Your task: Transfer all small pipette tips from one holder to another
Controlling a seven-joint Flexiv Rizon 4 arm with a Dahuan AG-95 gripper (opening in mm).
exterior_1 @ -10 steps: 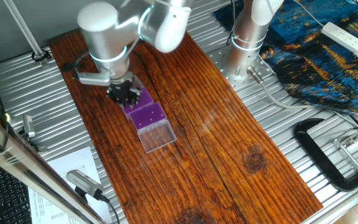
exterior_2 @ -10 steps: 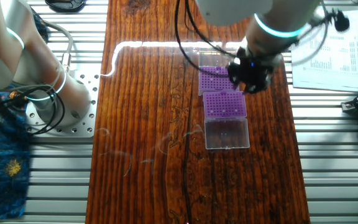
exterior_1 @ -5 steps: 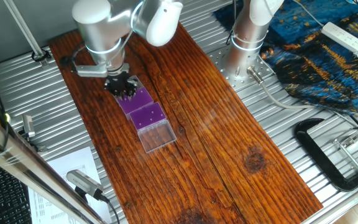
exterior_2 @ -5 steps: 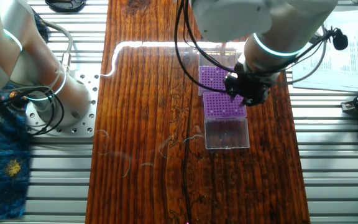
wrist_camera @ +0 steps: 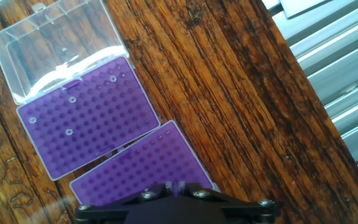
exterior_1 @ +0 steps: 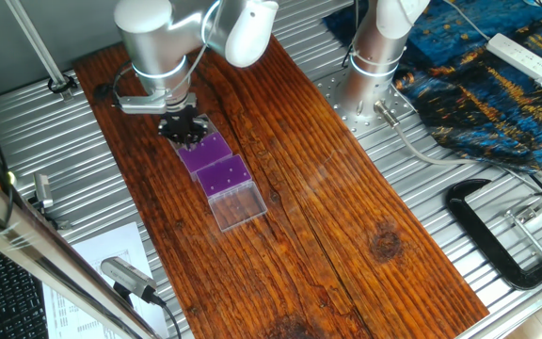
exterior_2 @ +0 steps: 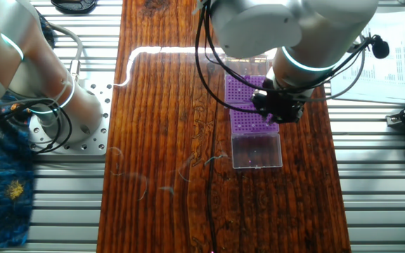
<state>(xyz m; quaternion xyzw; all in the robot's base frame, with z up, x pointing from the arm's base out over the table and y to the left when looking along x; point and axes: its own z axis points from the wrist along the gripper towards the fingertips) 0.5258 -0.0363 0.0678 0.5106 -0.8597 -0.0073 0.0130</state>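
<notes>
I can see only fingertips in hand view: rest cut off at bottom edge. Gripper [exterior_1: 183, 130] hides far end of near purple rack [wrist_camera: 143, 169] in both fixed views. Small pipette tips [wrist_camera: 71, 99] too tiny for me to count. Clear lid [wrist_camera: 55, 45] clipped at top edge.

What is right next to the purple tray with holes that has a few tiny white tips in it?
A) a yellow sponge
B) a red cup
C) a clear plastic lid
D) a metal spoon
C: in the hand view the clear plastic lid lies against the far edge of the purple tray with holes, which holds a few tiny white tips.
</notes>
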